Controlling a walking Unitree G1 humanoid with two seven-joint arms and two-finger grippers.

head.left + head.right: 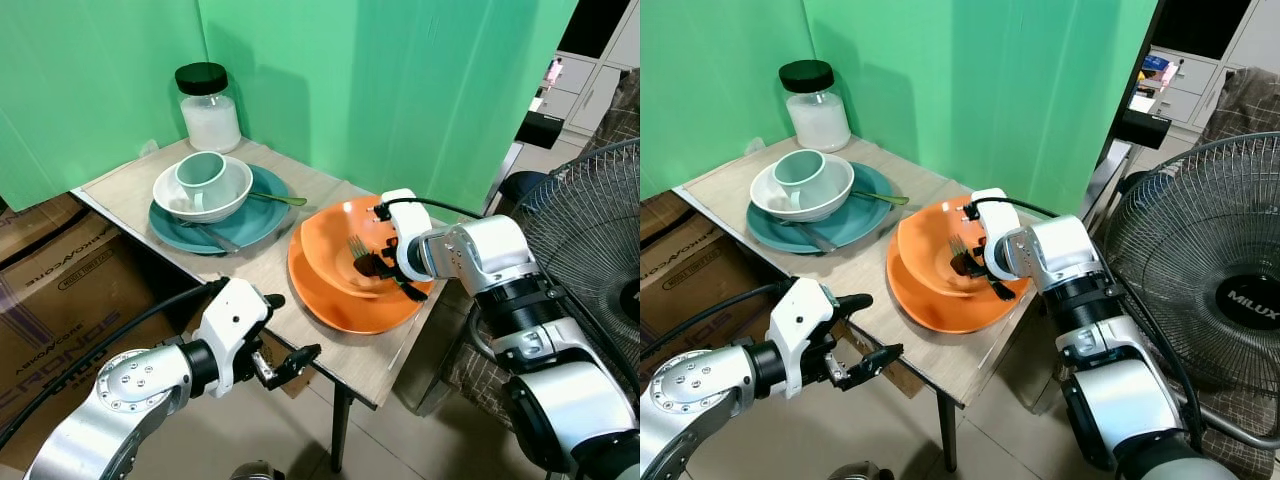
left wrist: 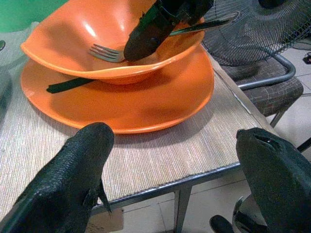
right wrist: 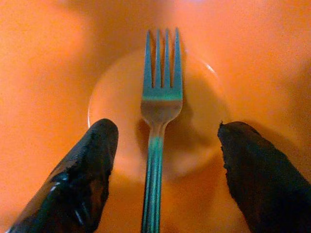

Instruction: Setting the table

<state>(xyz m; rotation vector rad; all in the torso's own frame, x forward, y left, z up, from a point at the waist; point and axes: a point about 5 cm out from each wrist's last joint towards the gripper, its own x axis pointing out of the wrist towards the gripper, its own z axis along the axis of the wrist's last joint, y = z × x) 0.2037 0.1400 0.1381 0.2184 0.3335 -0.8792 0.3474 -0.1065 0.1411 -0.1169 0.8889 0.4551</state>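
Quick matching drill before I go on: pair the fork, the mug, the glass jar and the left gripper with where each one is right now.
Things:
1. fork
2. mug
3. glass jar
4. left gripper

Places:
A. at the table's back corner by the green backdrop
B. in the orange bowl, between the right gripper's open fingers
C. off the table's front edge, open
D. in the white bowl on the teal plate

Pairs: 1-B, 2-D, 3-A, 4-C

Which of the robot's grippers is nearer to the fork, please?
The right gripper: its open jaws straddle the fork inside the orange bowl. The left gripper hangs open off the table's near edge.
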